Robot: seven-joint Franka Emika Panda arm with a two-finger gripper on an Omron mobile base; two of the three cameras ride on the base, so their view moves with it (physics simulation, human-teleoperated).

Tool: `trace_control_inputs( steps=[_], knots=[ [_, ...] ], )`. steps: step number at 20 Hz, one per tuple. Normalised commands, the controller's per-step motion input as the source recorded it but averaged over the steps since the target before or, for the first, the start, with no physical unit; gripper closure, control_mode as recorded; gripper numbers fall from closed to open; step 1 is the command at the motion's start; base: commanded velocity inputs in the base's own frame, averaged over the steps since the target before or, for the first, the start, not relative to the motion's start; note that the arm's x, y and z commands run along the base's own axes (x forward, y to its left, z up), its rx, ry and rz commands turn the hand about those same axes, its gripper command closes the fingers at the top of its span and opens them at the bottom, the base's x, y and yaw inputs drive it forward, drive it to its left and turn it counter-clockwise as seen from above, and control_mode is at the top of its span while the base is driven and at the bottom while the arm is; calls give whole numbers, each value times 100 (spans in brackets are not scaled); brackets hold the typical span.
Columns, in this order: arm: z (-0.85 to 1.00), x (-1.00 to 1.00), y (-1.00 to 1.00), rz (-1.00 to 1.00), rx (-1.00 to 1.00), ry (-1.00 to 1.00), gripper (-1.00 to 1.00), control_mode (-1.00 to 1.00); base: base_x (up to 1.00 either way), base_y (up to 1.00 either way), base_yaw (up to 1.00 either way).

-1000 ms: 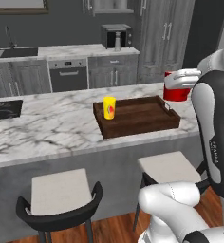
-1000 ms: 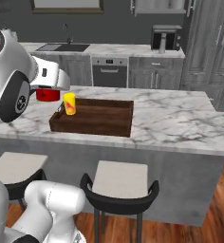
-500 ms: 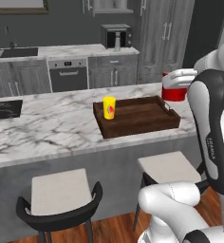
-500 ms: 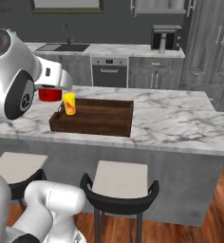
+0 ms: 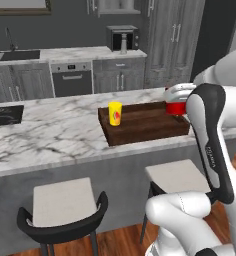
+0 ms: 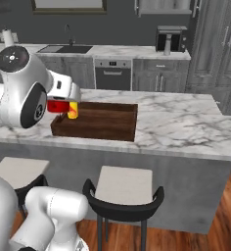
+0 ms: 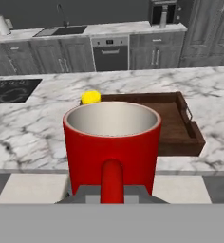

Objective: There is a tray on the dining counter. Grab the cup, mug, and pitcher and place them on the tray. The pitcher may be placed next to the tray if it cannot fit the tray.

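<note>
mug [image 7: 112, 142], clamped in the pincer [image 7: 112, 190] by its handle, has edged lower at frame right; tray [image 5: 145, 131] lies ahead on the tabletop [image 5: 50, 135], cup [image 5: 115, 113] in its corner.

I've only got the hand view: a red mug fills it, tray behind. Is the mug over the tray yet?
Observer: Not quite. In the left base view the mug hangs at the tray's far right corner, about over its rim.
Operator: Is the cup inside the tray? I just see a yellow top.
Observer: Yes, the cup stands upright in the far left corner, apart from the mug.
Operator: Room for the mug?
Observer: The right base view shows the tray floor right of the cup bare.
Operator: Pitcher on the counter?
Observer: I can't find one on the dining counter.
</note>
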Motion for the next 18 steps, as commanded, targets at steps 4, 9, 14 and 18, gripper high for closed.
trace_control_inputs(
  steps=[4, 9, 14, 18],
  knots=[
    [-31, 39, 0, 0, 0, 0, 100, -100, 0, 0, 0],
    [-12, 53, 0, 0, 0, -1, 100, -100, 0, 0, 0],
    [-15, 47, 0, 2, 0, -2, 100, -100, 0, 0, 0],
    [-31, 60, 0, 3, 0, 0, 100, -100, 0, 0, 0]
  ],
)
